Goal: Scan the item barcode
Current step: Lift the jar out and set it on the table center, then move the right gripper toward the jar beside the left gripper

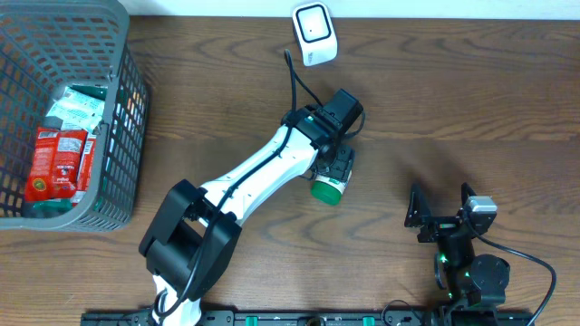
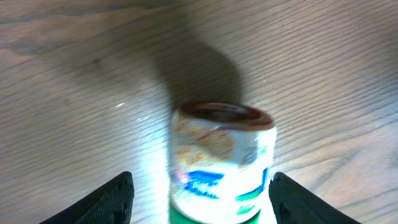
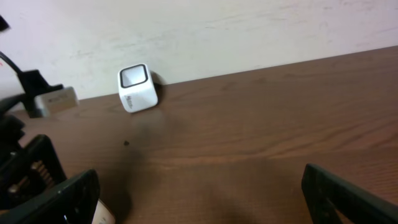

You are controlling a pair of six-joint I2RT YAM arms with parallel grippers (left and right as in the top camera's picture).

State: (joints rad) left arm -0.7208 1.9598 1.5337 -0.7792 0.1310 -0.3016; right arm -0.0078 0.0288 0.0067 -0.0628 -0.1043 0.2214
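On the wooden counter (image 1: 471,100), the left hand (image 1: 333,170), part open, straddles the can (image 1: 328,189) at centre without gripping yet; next it should close, lift and show it to the scanner (image 1: 314,33) at twelve o'clock.

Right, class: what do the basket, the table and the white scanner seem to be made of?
Basket: grey moulded plastic, likely, from its open lattice walls. Table: wood or wood-look laminate; grain lines, low sheen. Scanner: smooth white plastic, apparently, with rounded corners.

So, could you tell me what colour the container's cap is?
The cap is green, clearest in the overhead view.
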